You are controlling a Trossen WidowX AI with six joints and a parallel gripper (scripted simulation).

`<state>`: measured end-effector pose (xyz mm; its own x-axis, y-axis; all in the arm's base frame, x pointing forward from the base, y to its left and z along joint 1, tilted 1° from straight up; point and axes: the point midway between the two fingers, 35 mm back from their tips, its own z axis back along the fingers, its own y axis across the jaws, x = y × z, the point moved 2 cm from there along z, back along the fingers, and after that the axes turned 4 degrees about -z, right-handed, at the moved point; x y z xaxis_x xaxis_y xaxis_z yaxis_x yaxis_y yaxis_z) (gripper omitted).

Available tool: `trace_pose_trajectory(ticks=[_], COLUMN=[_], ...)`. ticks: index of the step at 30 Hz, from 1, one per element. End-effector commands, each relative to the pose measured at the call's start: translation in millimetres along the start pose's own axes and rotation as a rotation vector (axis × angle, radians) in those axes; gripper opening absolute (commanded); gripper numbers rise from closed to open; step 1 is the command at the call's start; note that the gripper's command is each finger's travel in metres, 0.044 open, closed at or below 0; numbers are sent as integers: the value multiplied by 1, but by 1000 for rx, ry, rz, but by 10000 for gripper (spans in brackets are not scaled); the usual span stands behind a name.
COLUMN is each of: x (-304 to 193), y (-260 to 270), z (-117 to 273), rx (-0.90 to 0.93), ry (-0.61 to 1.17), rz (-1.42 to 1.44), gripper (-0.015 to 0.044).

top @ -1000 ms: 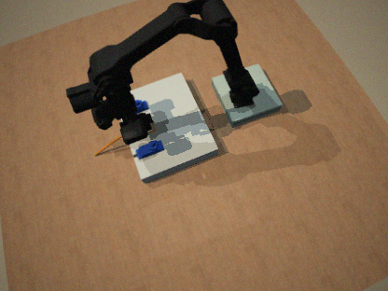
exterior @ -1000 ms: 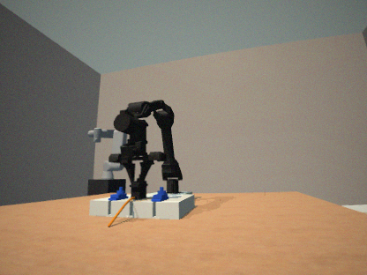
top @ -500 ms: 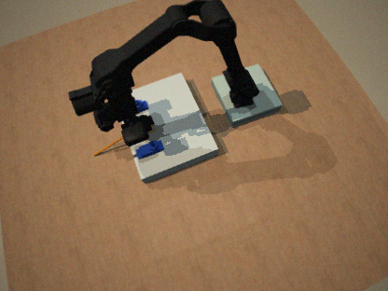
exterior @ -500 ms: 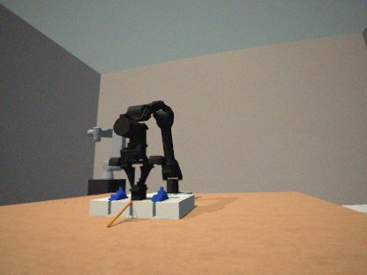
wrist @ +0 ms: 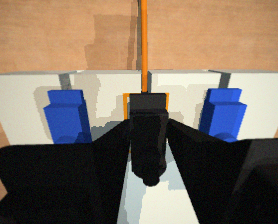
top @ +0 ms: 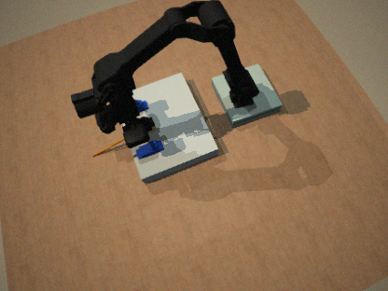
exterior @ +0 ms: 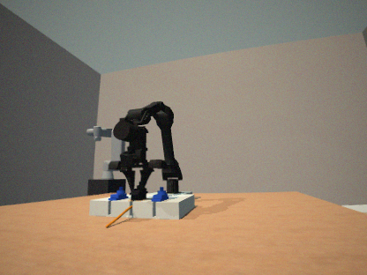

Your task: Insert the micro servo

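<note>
The loose micro servo (wrist: 148, 135) (exterior: 139, 195) is black with an orange cable (wrist: 144, 45) (exterior: 118, 217) (top: 108, 148). My gripper (wrist: 147, 123) (exterior: 138, 192) is shut on it from both sides, low over the white deck (top: 191, 152) (exterior: 168, 211) (wrist: 105, 82). In the wrist view the servo covers most of the orange-outlined pocket (wrist: 125, 106); outline shows on both sides of it. The cable runs out over the deck's edge, in line with the side notch. Whether the ears touch the deck is hidden. In the top view the arm hides the servo.
Blue servos (wrist: 67, 117) (wrist: 223, 116) (top: 149, 149) (exterior: 160, 195) sit on the deck on both sides of the gripper, close to its fingers. The arm's base stands on a pale green block (top: 268, 84) behind the deck. A grey robot (exterior: 117, 150) stands in the background.
</note>
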<state>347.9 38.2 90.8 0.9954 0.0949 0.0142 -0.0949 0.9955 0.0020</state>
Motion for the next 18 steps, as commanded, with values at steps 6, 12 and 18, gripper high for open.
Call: trace_pose_trajectory(ticks=[6, 12, 18], x=[0, 0, -1], y=[0, 0, 0], z=[-8, -12, -18], rx=[-1, -1, -1], ry=[1, 1, 1], rz=[-5, -5, -5], gripper=[0, 0, 0])
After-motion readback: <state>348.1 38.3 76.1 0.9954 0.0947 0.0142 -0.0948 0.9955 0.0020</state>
